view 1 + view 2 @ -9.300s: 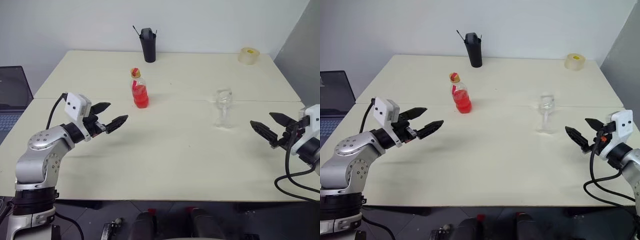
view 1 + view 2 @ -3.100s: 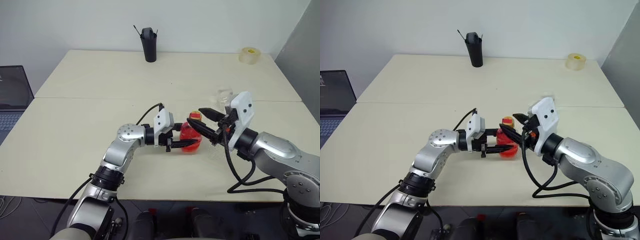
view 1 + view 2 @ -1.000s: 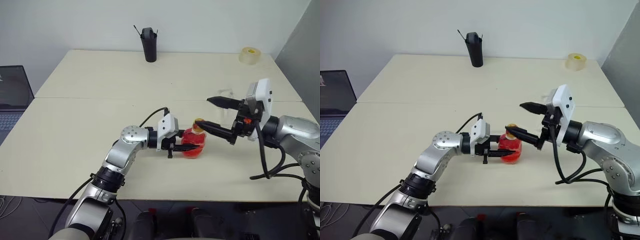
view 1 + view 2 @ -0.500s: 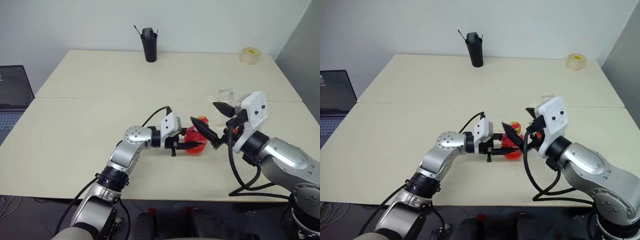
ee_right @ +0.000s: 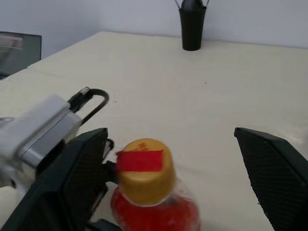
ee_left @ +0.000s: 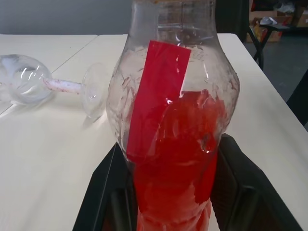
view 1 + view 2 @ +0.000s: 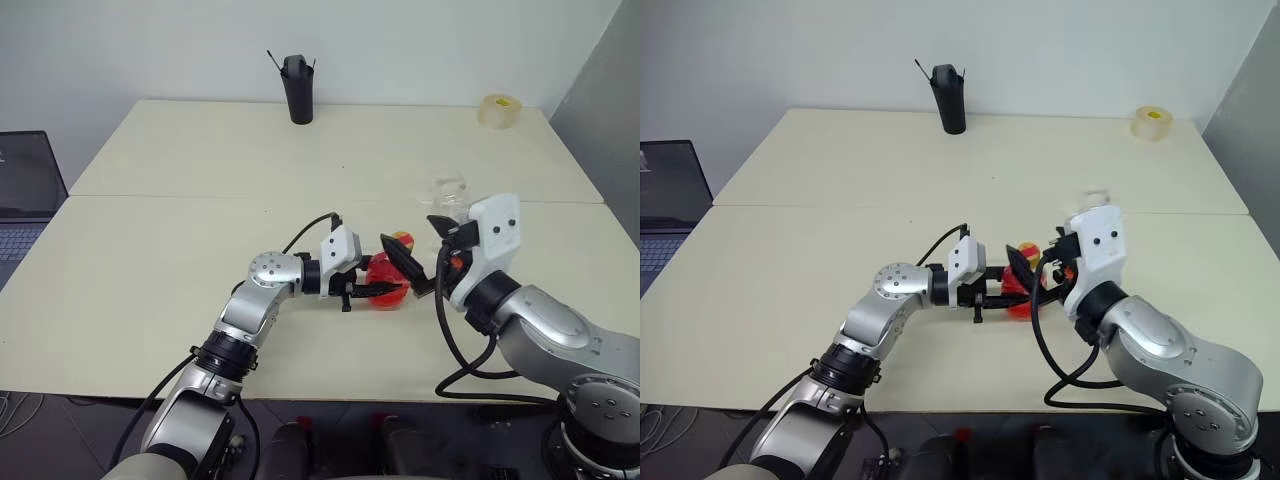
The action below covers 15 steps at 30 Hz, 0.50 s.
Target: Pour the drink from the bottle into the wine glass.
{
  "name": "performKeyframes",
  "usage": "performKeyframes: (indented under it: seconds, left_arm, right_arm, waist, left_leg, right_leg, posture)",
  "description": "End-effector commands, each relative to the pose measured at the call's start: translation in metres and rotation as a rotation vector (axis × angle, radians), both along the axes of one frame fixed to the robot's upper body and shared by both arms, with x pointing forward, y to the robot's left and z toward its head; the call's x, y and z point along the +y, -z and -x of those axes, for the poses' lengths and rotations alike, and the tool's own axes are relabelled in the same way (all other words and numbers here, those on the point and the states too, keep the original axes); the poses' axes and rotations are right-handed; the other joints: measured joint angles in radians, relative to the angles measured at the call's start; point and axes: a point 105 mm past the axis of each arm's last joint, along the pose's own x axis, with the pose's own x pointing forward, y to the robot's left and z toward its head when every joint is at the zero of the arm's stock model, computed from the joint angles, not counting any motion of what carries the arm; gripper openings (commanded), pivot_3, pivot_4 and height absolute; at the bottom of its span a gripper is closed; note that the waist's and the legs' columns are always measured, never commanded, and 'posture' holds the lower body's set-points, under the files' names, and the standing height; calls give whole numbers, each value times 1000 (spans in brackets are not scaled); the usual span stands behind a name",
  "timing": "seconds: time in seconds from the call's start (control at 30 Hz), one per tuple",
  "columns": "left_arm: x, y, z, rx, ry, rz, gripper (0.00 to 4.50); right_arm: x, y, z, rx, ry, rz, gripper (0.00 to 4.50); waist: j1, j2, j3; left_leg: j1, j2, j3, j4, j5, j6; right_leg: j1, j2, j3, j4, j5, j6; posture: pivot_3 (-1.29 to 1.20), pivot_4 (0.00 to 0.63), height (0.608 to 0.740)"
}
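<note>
Pinching the small clear plastic bottle [image 6: 173,144] of bright red drink [image 6: 175,168] at table centre, the left gripper [image 7: 375,290] faced the spread right gripper [image 5: 178,178] straddling its yellow cap [image 5: 144,163], while the left wrist view revealed the clear stemmed wine glass [image 6: 53,86] lying on its side at ten o'clock.

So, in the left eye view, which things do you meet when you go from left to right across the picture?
Laptop → black cup-like holder → left pincer, shut on the bottle → wine glass → roll of tape.
</note>
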Motion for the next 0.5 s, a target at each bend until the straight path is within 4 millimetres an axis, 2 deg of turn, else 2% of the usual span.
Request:
performKeyframes:
  seconds: [0.03, 0.27, 0.37, 0.5]
  left_arm:
    - [-3, -17, -1, -71, 19, 29, 1525]
    - [-3, -17, -2, -76, 17, 30, 1524]
    - [-3, -16, -1, -76, 18, 29, 1524]
    - [-3, -16, -2, -76, 19, 27, 1524]
  right_arm:
    - [10, -16, 17, -87, -46, 0, 4500]
    - [4, -11, 11, -58, 10, 14, 4500]
    - [4, -12, 12, -58, 14, 10, 3941]
    - [4, -11, 12, -54, 11, 8, 2597]
  waist:
    - [0, 0, 0]
    - [0, 0, 0]
    - [0, 0, 0]
    - [0, 0, 0]
  left_leg:
    - [0, 0, 0, 0, 0, 0]
    - [0, 0, 0, 0, 0, 0]
    - [0, 0, 0, 0, 0, 0]
    - [0, 0, 0, 0, 0, 0]
  right_leg:
    - [0, 0, 0, 0, 0, 0]
    - [0, 0, 0, 0, 0, 0]
    - [0, 0, 0, 0, 0, 0]
    - [0, 0, 0, 0, 0, 0]
  posture:
    - [0, 150, 740]
    - [0, 150, 740]
    - [0, 150, 740]
    - [0, 150, 740]
